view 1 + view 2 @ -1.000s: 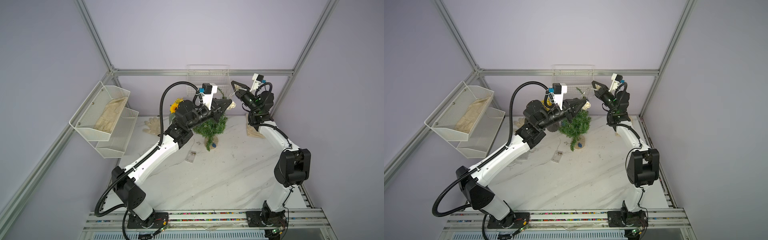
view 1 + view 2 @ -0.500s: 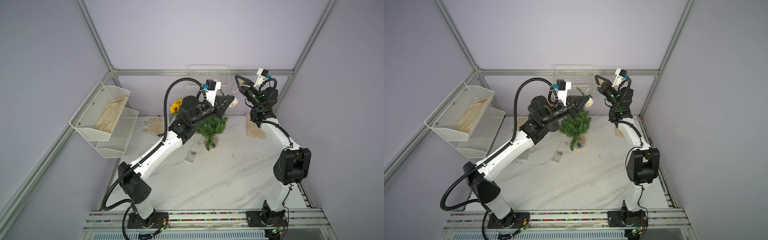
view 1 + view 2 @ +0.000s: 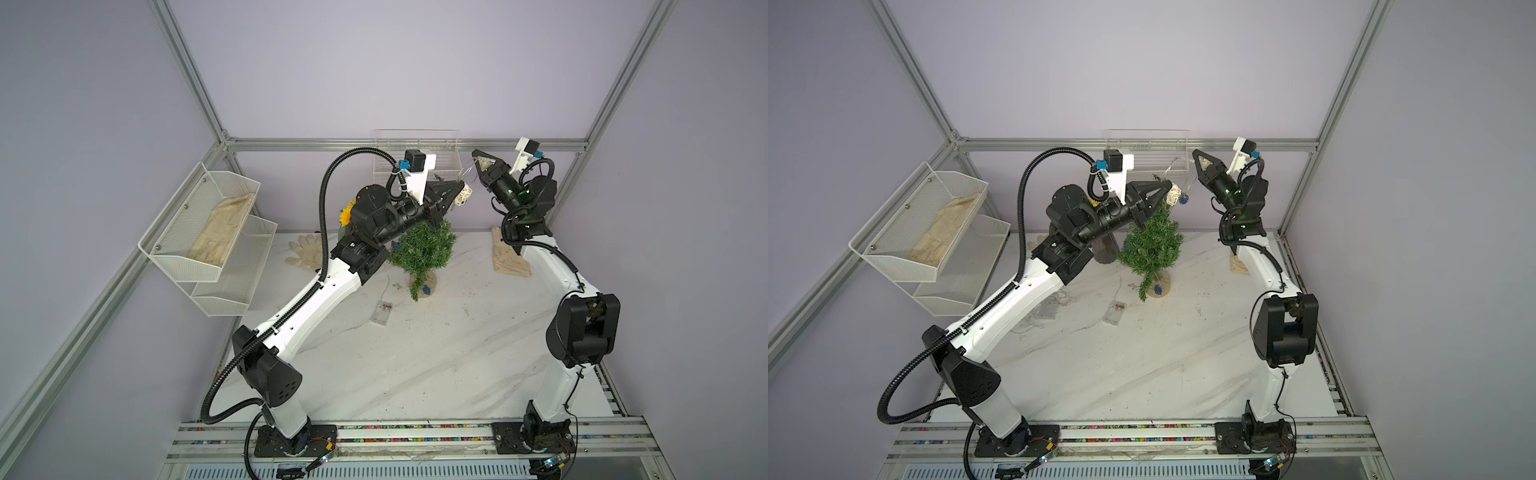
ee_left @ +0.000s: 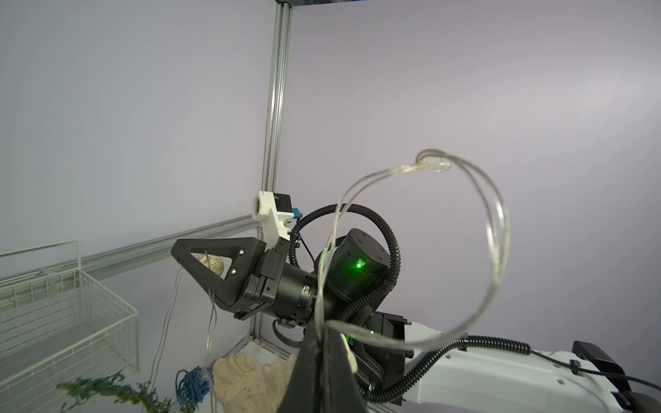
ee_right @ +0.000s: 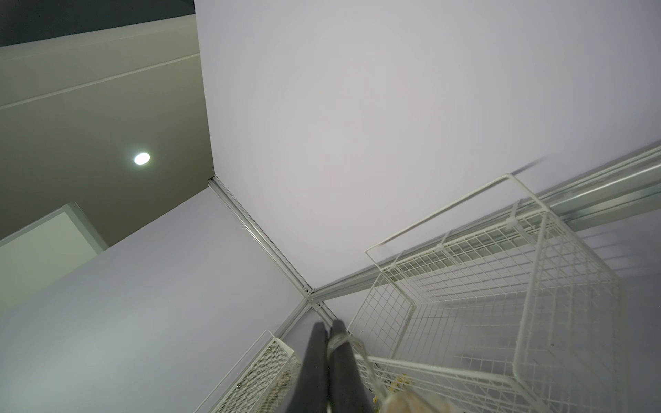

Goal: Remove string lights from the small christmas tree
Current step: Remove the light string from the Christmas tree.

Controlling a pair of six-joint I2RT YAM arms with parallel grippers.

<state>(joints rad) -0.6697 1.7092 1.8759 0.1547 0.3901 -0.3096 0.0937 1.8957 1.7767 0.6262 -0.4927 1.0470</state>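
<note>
- Now, left gripper (image 3: 457,190) clamped tight on string lights (image 3: 1174,193), just above small christmas tree (image 3: 424,249).
- Likewise, right gripper (image 3: 477,154) pinches the wire, higher, rightward.
- Clear battery box (image 3: 382,311) on table (image 3: 457,353), near side of tree.

Wearing glossy white shells along the long links of the left arm (image 3: 316,299) and the right arm (image 3: 548,266), with matte black housings at every joint. Trailing a ribbed black hose (image 3: 323,216) along the left one. Ending in black, triangular, cut-out fingers at the left gripper (image 3: 460,188) and the right gripper (image 3: 476,153), each carrying a white camera bracket (image 3: 417,185) with a blue plug. Glowing with a green light (image 4: 358,265) on the right wrist housing.
</note>
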